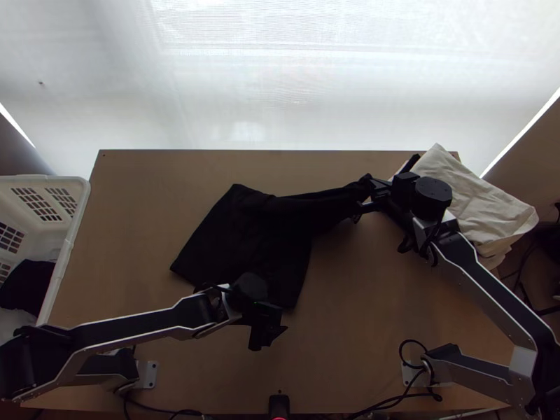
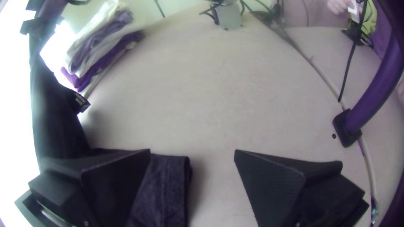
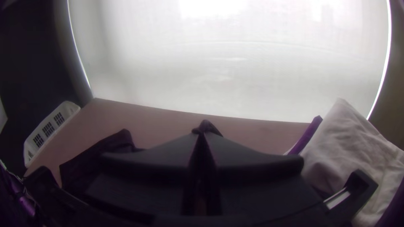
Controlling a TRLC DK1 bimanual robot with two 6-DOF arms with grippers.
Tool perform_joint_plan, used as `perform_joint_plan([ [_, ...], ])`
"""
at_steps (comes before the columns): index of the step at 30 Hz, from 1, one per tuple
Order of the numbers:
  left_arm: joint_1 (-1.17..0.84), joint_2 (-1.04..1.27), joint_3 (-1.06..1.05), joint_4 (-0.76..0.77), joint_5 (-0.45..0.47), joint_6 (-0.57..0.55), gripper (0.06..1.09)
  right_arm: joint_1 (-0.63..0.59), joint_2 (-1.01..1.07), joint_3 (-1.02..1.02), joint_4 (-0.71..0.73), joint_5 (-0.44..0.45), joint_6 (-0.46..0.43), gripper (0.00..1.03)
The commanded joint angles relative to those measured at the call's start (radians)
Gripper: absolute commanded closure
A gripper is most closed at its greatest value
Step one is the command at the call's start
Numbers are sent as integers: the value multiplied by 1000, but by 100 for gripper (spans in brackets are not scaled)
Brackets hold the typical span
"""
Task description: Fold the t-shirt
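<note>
The black t-shirt [image 1: 245, 234] is laid across the middle of the counter [image 1: 350, 280], its wider part flat but a little wrinkled. From there a narrower, gathered stretch is drawn out towards the right side of the counter. The end of that stretch is clamped in the right claw [image 1: 369, 190], and in the right wrist view a small tuft of black cloth is seen poking out where the two fingertips meet. In the left wrist view this stretch is seen raised off the counter, with a small printed label [image 2: 81, 102] on its edge.

The left claw [image 1: 269, 339] is held near the shirt's near edge, with its two fingers spread well apart. In the left wrist view, a straight-edged corner of the shirt is seen in the gap, beside one finger, while bare counter is seen beside the other. Nothing is gripped there; whether the cloth is touched cannot be told.

At the far right corner of the counter, folded cloths [image 1: 476, 203] are stacked, a pale one on top; darker and lighter layers are seen in the left wrist view. At the left side stands a white plastic basket [image 1: 64, 269] with slotted walls, in which dark cloth [image 1: 28, 288] is held. Beyond the far edge, a bright white screen [image 1: 280, 91] is seen.
</note>
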Motion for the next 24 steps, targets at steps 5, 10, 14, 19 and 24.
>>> perform_joint_plan([
  [5, -2, 67, 2, 75, 0, -4, 20, -10, 3, 0, 14, -1, -4, 99],
  [10, 27, 125, 15, 111, 0, 5, 21, -10, 3, -7, 17, -1, -2, 99],
  [14, 50, 159, 28, 132, 0, 3, 26, -14, 3, -8, 17, -3, -4, 99],
  [19, 88, 185, 43, 134, 0, 17, 26, -20, -1, -8, 17, -3, -4, 99],
  [24, 104, 191, 48, 134, 0, 19, 26, -22, -1, -8, 18, -3, -4, 99],
])
